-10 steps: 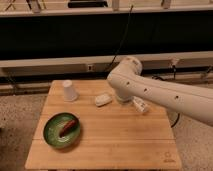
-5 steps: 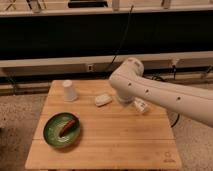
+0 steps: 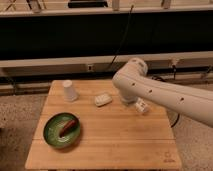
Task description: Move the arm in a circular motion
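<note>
The arm point(image 3: 165, 95) is large, glossy and white with small dark dots. It reaches in from the right edge over the back right of the wooden table point(image 3: 115, 145). Its rounded joint point(image 3: 131, 72) hangs above the table's back edge. A small white piece with dark marks point(image 3: 141, 106) pokes out under the arm, on the table top. It seems to be a separate small object, and the arm hides the rest. Whether my gripper holds anything doesn't show.
An upturned white paper cup point(image 3: 69, 91) stands at the back left. A small white bottle point(image 3: 102, 100) lies near the back middle, just left of the arm. A green plate point(image 3: 62, 131) with a reddish-brown item point(image 3: 68, 126) sits front left. A dark bench and cables run behind the table.
The arm's rounded joint has drifted slightly to the right. The cup, bottle and plate have not moved.
</note>
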Robot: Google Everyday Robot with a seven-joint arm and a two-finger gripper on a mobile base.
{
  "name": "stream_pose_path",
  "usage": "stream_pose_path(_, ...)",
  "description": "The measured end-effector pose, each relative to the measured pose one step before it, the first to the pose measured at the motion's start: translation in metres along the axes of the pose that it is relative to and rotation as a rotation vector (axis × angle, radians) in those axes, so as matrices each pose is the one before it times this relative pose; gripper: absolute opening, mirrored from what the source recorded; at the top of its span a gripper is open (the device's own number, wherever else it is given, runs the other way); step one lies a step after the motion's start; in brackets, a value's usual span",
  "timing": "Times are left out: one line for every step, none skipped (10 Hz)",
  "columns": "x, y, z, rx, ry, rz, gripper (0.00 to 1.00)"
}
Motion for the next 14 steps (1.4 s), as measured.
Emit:
stream_pose_path(0.00391,-0.00102,-0.00002,-0.00018,-0.00142,-0.00297,0.04)
stream_pose_path(0.00185,0.00139,0.00004,-0.00307,0.00003,-0.00173,0.04)
stream_pose_path(0.00277,0.00070,-0.00048,-0.00167,0.00033,-0.00100,0.04)
stream_pose_path(0.00404,0.00037,0.00030,-0.00362,0.00203,-0.00216,0.04)
stream_pose_path(-0.00100,0.00053,0.00029,-0.00223,-0.00071,-0.00616,0.04)
stream_pose_path(-0.00324,-0.00158,-0.00039,0.00122,-0.00164,-0.00557,0.04)
stream_pose_path(0.00112,-0.00192,-0.00010,0.00172,-0.00127,-0.00467,0.04)
stream_pose_path(0.00560,0.00131,0.00083,-0.00291,0.00251,-0.00586,0.04)
stream_pose_path(0.00142,0.00498,0.00038,-0.00526,0.00222,-0.00259,0.04)
stream_pose_path(-0.00178,0.00205,-0.00037,-0.00232,0.00025,-0.00298,0.04)
stream_pose_path(-0.00297,-0.00359,-0.00064,0.00276,-0.00360,-0.00962,0.04)
stream_pose_path(-0.00050,-0.00154,0.00054,0.00126,0.00107,-0.00582,0.04)
stream_pose_path(-0.00211,0.00254,0.00041,-0.00284,0.00055,-0.00740,0.04)
stream_pose_path(-0.00154,0.00438,-0.00059,-0.00138,0.00050,-0.00375,0.04)
